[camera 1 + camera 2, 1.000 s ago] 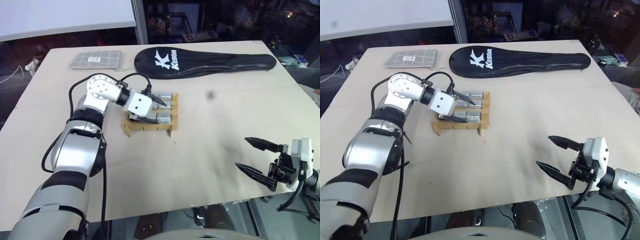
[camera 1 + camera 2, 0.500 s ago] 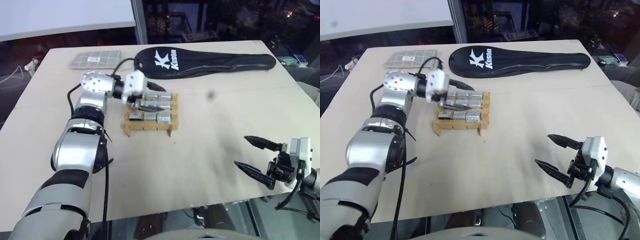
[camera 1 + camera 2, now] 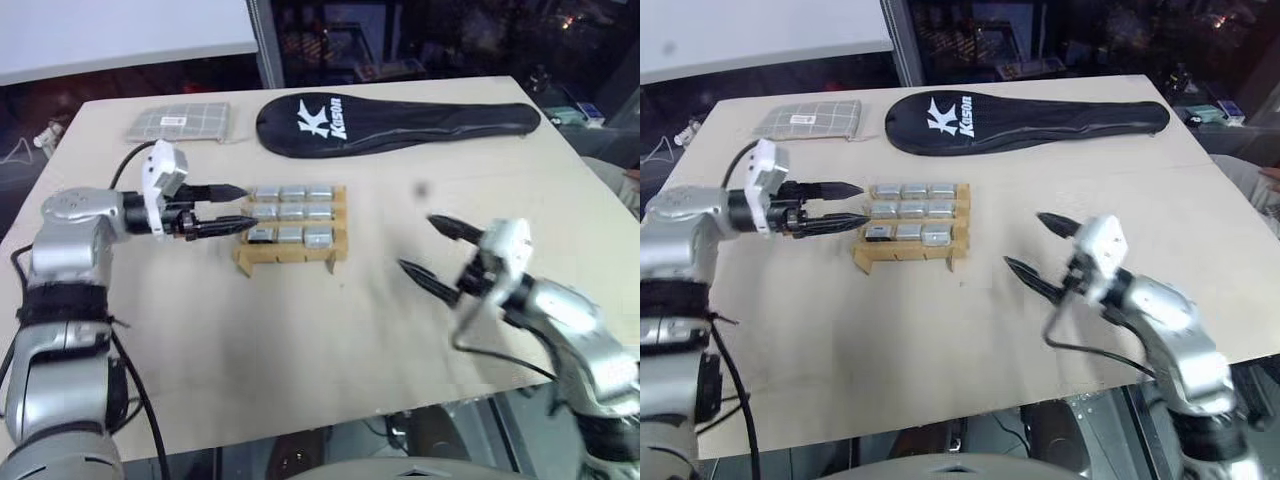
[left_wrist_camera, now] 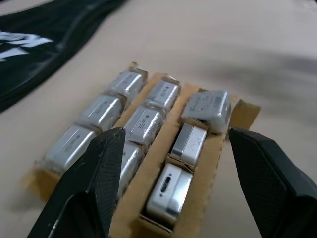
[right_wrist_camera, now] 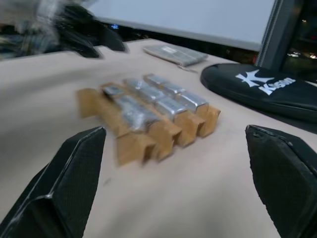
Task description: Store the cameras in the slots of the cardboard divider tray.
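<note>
The cardboard divider tray [image 3: 285, 257] lies left of the table's middle, with silver-grey cameras [image 3: 292, 213] in three rows of three slots. In the left wrist view one corner camera [image 4: 208, 105] sits tilted and higher than the others. My left gripper [image 3: 248, 207] hovers at the tray's left edge, pointing across it, open and empty. Over the table to the tray's right, my right gripper [image 3: 418, 242] points at the tray, open wide with nothing between its fingers. The right wrist view looks along the tabletop at the tray [image 5: 143, 131].
A long black racket cover [image 3: 395, 122] lies along the far side of the table. A grey checked pouch [image 3: 178, 123] sits at the far left. Bare tabletop spreads in front of the tray and to its right.
My left gripper has pulled back out of the tray to the left and rolled over. The right arm has swung in from the table's right edge towards the tray.
</note>
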Robot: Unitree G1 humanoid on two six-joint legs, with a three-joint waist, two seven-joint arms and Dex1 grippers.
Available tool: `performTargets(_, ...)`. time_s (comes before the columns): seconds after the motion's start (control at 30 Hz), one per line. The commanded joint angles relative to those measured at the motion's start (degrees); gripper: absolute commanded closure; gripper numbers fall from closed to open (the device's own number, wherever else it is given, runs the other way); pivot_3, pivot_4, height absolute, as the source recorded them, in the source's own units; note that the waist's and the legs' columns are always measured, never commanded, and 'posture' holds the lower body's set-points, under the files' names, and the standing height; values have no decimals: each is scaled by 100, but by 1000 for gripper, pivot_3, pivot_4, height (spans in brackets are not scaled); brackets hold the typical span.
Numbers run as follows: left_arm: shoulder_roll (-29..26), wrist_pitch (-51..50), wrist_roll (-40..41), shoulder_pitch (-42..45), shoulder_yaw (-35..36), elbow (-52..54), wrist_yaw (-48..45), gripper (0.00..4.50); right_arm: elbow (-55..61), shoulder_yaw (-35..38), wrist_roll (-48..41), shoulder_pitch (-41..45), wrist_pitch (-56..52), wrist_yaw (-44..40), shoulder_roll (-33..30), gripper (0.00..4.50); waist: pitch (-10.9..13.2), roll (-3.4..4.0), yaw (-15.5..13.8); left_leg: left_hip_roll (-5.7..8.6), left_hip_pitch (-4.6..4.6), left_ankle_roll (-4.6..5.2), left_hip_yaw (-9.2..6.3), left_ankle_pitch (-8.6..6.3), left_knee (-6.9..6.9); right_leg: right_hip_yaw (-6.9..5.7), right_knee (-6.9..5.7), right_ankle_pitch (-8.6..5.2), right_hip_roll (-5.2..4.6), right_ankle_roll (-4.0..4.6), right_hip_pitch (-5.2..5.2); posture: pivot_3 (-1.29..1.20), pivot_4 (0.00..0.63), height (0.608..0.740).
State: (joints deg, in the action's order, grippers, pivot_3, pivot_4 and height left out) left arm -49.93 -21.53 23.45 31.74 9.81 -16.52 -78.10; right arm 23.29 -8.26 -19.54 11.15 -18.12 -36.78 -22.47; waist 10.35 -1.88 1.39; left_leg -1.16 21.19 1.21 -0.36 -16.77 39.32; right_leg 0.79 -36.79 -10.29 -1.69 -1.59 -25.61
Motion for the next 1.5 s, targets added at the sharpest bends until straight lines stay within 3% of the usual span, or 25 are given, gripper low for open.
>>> performTargets(0.03, -61, -676, 539, -660, 623, 1359, 570, 1098, -299, -491, 428, 528, -58, 211, 320, 0, 0, 0, -53, 0, 7, 0, 3, 0, 1, 2, 2, 3, 0, 4, -5, 0, 150, 740)
performTargets(0.17, -337, -1102, 719, -1512, 1016, 2150, 760, 1098, -765, -927, 478, 1264, -640, -110, 401, 0, 0, 0, -48, 7, 21, -1, -3, 0, 3, 11, 10, 13, -16, 18, -17, 0, 150, 740)
performTargets(0.43, -510, -1460, 1184, -2432, 1804, 3136, 1074, 1098, -2756, -1414, 822, 3119, -599, -879, 817, 0, 5, 8, -50, 12, 9, -1, -7, 1, 1, -14, 4, 0, -4, 25, -9, 0, 150, 740)
performTargets(0.6, -564, -1547, 1430, -2817, 2150, 3456, 1110, 1098, -3719, -1654, 1088, 3633, -310, -1534, 875, 0, 6, 10, -43, 15, 10, -2, 0, 0, -5, -9, 8, 13, -9, 25, -8, 0, 150, 740)
performTargets(0.9, -632, -1529, 1523, -3004, 2265, 3507, 1218, 1098, -5112, -1515, 1427, 4397, -30, -1738, 1271, 0, 9, 14, -6, 15, 1, -3, -2, 1, -6, -9, 3, 7, -8, 36, -6, 0, 150, 740)
performTargets(1.0, -665, -1501, 1537, -2944, 2239, 3448, 1224, 1049, -5165, -1448, 1425, 4423, -40, -1772, 1361, 815, 9, 15, 21, 15, -1, -3, -1, 1, -6, -8, 1, 8, -7, 35, -5, 0, 150, 740)
performTargets(1.13, -688, -1460, 1532, -2924, 2193, 3390, 1218, 1049, -5167, -1356, 1484, 4413, 6, -1760, 1403, 2586, 9, 15, 69, 16, 1, -4, -6, 1, -10, -3, 4, 15, -12, 26, -6, 0, 150, 740)
performTargets(1.23, -701, -1438, 1537, -2884, 2142, 3339, 1204, 1049, -5045, -1206, 1415, 4401, -53, -1789, 1397, 3664, 10, 16, 95, 17, 1, -4, -9, 0, -13, -1, 7, 15, -12, 26, -7, 0, 150, 740)
performTargets(1.4, -735, -1368, 1493, -2774, 2023, 3205, 1157, 1049, -4954, -1087, 1328, 4396, -142, -1872, 1361, 3664, 12, 18, 95, 17, 3, -4, -8, 0, -17, -5, 6, 15, -12, 27, -10, 0, 150, 740)
performTargets(1.5, -769, -1313, 1469, -2691, 1949, 3096, 1123, 1049, -5022, -1125, 1447, 4417, 330, -1874, 1342, 3664, 12, 19, 98, 17, 3, -4, -8, 0, -16, -2, 7, 15, -12, 26, -10, 0, 150, 740)
